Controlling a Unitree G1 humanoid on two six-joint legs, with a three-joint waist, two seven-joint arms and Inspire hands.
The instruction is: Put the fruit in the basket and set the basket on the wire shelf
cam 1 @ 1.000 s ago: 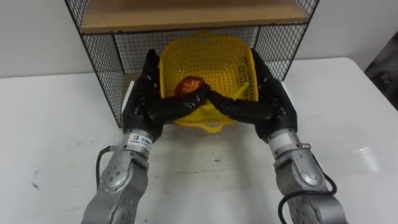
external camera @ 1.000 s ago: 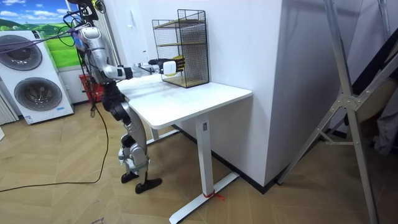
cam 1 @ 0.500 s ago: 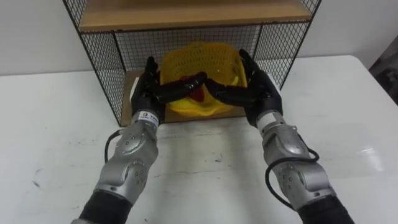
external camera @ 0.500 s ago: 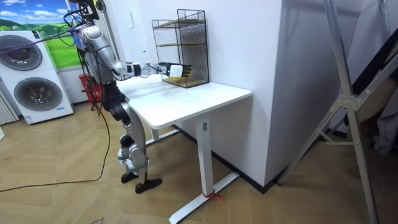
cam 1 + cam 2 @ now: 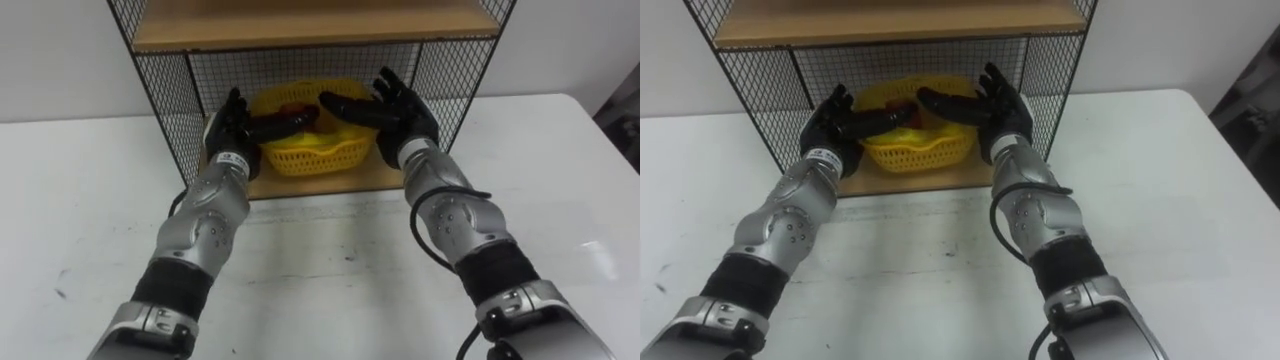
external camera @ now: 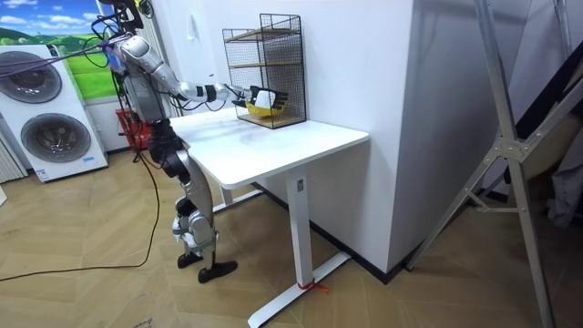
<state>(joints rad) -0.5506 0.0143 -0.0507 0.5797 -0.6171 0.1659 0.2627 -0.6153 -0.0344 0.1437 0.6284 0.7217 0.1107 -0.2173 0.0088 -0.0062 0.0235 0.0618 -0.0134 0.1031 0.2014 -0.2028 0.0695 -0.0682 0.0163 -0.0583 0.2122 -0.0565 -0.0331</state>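
Table (image 5: 330, 260): spreads out in front of you, with the wall behind it
Wire shelf (image 5: 160, 100): stands on the far side of your table, against the wall, open toward you
Basket (image 5: 305, 155): on the shelf's bottom board (image 5: 340, 182), under the upper board (image 5: 310, 25), about midway between the mesh sides
Fruit (image 5: 297, 101): in the basket, half hidden behind your thumbs
Left hand (image 5: 232, 128): at the basket's left side, inside the shelf
Right hand (image 5: 400, 110): just right of the basket's rim
Washing machines (image 6: 46, 137): behind you, at the room view's left
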